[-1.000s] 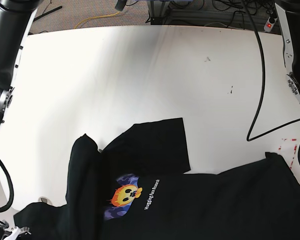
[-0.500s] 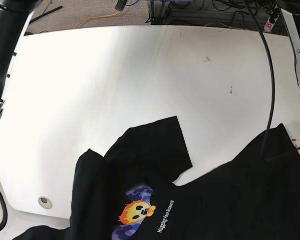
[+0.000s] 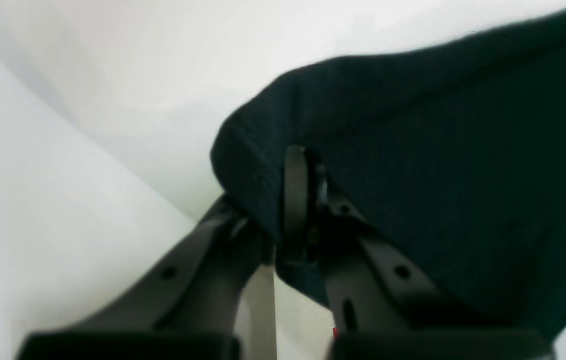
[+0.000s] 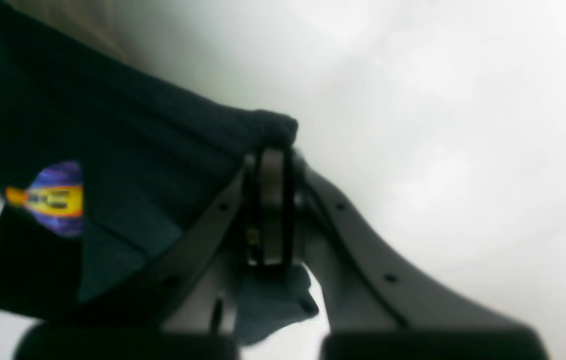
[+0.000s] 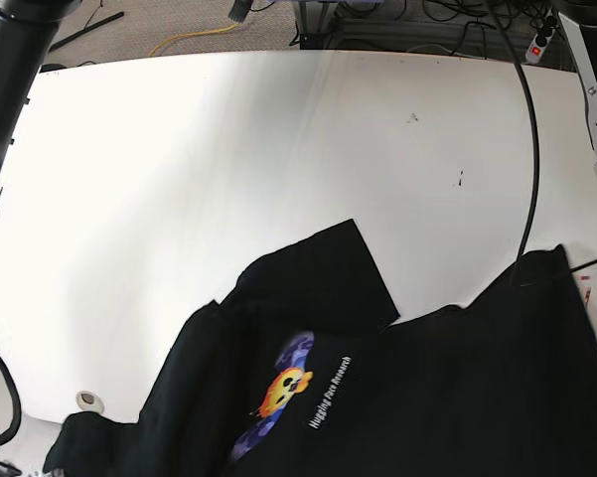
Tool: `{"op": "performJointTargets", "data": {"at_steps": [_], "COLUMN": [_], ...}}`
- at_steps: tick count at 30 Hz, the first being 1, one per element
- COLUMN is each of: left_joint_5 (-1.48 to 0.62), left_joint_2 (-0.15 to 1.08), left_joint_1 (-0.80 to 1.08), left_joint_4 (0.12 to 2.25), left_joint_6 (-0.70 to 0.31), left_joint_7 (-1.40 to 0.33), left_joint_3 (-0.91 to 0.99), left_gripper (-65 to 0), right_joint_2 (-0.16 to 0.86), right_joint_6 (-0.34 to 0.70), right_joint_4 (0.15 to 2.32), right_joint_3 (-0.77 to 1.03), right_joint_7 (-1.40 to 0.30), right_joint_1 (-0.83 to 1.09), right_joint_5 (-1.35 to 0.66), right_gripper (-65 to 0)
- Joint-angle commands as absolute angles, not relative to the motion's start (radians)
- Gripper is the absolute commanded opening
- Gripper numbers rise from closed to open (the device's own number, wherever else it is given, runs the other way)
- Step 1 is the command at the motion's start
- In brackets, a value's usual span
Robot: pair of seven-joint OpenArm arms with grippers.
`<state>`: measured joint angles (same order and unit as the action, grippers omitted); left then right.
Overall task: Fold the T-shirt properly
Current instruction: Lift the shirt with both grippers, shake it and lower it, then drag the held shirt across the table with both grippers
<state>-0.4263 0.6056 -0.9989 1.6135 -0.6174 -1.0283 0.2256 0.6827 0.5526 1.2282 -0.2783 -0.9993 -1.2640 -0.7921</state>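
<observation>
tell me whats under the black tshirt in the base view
The T-shirt is held up above the white table, which shows bare around it. A sleeve hangs loose above the tabletop. Anything beneath the fabric is covered and cannot be seen.

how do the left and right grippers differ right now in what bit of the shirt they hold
The left gripper pinches a plain black edge of the T-shirt, with no print in its wrist view. The right gripper pinches a bunched corner, and the orange and purple print shows to the left of its grip. Fabric drapes to the right of the left gripper, to the left of the right one. Both are shut on the cloth above the white table.
</observation>
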Motion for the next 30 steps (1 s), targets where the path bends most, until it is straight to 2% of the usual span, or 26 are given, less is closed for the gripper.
{"op": "performJointTargets", "data": {"at_steps": [1,9,14,18,30], "left_joint_5": [-0.410,-0.487,-0.495,-0.532,-0.622], "left_joint_2": [0.627,0.599,0.559,0.541,0.470], "left_joint_1": [-0.926,-0.625,-0.487,-0.374,0.016], "left_joint_4": [1.681,1.779,1.860,1.908,1.954], "left_joint_6": [-0.607,-0.613,-0.622,-0.674,-0.680], "left_joint_7": [-1.007,-1.009,-1.082,-1.102,-1.115], "left_joint_3": [0.265,0.315,0.377,0.400,0.539], "left_gripper": [-64.7,-64.7,-64.7,-64.7,-64.9], "right_joint_2": [0.708,0.699,0.670,0.653,0.656], "right_joint_6": [0.536,0.536,0.536,0.536,0.536], "right_joint_4": [1.234,1.320,1.397,1.457,1.489], "right_joint_3": [-0.179,0.018,0.150,0.249,0.449], "right_joint_7": [-0.992,-0.995,-1.058,-1.106,-1.141], "right_joint_1": [-1.287,-0.984,-0.809,-0.676,-0.255], "right_joint_5": [-0.754,-0.756,-0.756,-0.760,-0.984], "right_gripper": [-65.0,-65.0,-65.0,-65.0,-65.0]}}
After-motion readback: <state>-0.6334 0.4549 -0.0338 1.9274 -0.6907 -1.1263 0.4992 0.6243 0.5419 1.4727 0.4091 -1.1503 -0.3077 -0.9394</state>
